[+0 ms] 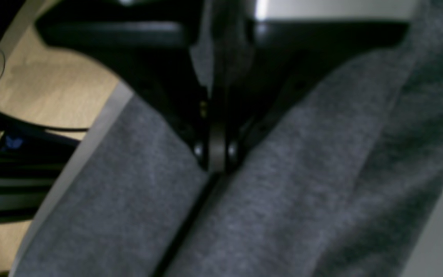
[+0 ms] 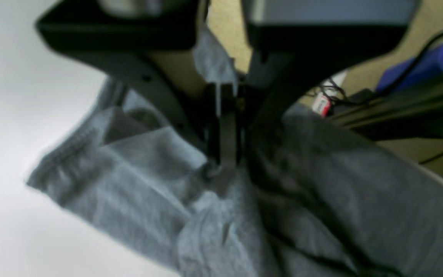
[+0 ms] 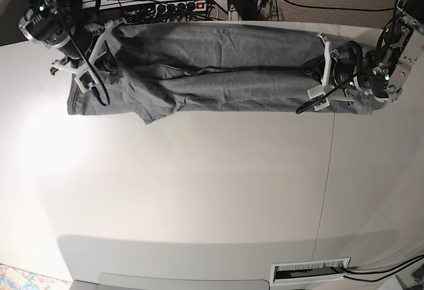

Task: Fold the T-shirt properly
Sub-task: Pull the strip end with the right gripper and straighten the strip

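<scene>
Across the far edge of the white table (image 3: 199,197), the heather-grey T-shirt (image 3: 218,71) stretches in a long, rumpled band (soft, plain). The left gripper (image 1: 217,159) and right gripper (image 2: 221,161) each pinch its cloth.

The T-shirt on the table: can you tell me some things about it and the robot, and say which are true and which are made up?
1. The T-shirt is grey. True.
2. The T-shirt lies in the middle of the table. False: it is stretched along the far edge.
3. The left gripper is shut on the T-shirt. True.
4. The right gripper is open and holds nothing. False: it is shut on the T-shirt.
5. The two grippers hold opposite ends of the T-shirt. True.
6. The T-shirt has a big picture printed on it. False: the cloth that shows is plain.
</scene>
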